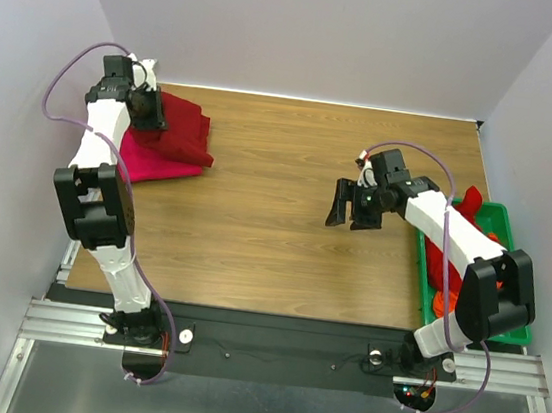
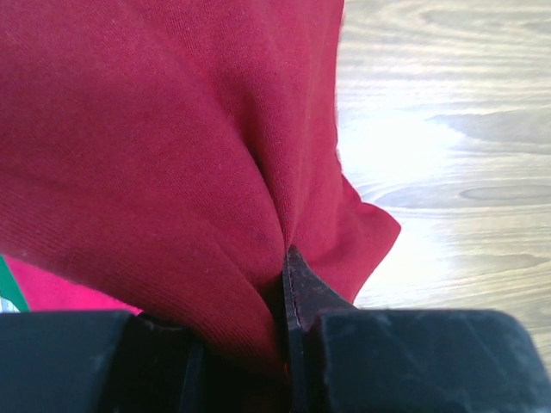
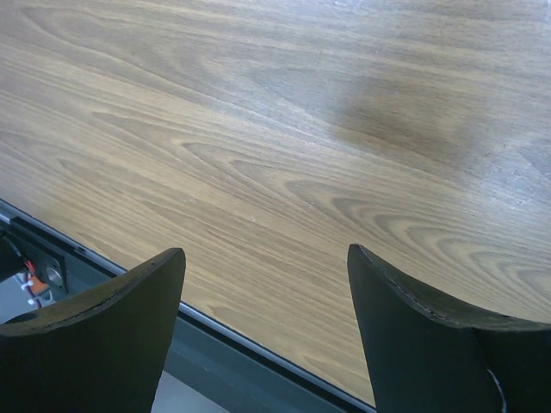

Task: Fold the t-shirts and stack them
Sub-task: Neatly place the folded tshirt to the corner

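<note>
A folded dark red t-shirt lies on a bright pink-magenta t-shirt at the table's far left. My left gripper is shut on the dark red shirt's cloth, which bunches into the jaws; one dark fingertip shows, and a sliver of pink shows below. My right gripper is open and empty above bare wood right of centre; its fingers frame only table. More red and orange shirts lie in the green tray at the right.
The wooden table runs between the two arms. White walls enclose the back and sides. The table's near edge and metal rail show under my right gripper.
</note>
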Tool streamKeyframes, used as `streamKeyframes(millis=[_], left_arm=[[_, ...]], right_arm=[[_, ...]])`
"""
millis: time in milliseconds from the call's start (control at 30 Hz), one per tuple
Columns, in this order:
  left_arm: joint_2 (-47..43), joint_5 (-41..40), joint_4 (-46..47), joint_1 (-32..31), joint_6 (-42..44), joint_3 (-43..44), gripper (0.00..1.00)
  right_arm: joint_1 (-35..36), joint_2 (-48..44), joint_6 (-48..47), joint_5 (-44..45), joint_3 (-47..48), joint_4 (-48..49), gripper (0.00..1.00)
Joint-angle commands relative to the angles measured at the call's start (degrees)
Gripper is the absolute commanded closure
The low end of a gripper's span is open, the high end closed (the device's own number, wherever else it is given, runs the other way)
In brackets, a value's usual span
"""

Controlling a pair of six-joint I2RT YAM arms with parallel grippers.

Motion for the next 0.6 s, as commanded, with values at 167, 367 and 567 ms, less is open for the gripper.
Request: streamKeyframes(millis=[167,367,567], left_arm=[[0.20,-3.46,4.03,3.21,-0.44,-1.91,1.00],[0.91,-15.50,2.81,4.00,-4.67,0.38,0.44],[-1.28,-27.72,-1.41,4.00,-8.88,1.70,0.02]], right_arm=[[0.24,-2.67,-0.46,-0.65,-1.25,0.18,0.18],[0.24,-3.72,-0.02,-0.29,-0.46,-0.43,0.18],[0.24,-4.34,0.24,0.85,1.83,-1.49,0.18]])
